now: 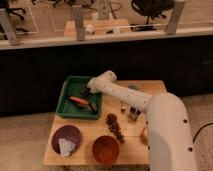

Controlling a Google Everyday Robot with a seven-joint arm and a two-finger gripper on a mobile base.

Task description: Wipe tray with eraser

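The green tray [69,85] sits at the back left of the wooden table [150,87]. My gripper [85,92] is down inside the tray, near its middle right, at the end of the white arm [120,95] that reaches in from the right. A small dark shape at the gripper's tip may be the eraser, but I cannot tell it apart from the gripper. An orange-red elongated item [78,100] with a dark end [93,106] lies in the tray just in front of the gripper.
A dark purple plate [70,132] with a white piece on it and a brown-orange bowl [105,149] stand at the table's front. A dark cluster of grapes [115,126], small bottles [132,113] and an orange fruit [143,134] lie to the right, by the arm.
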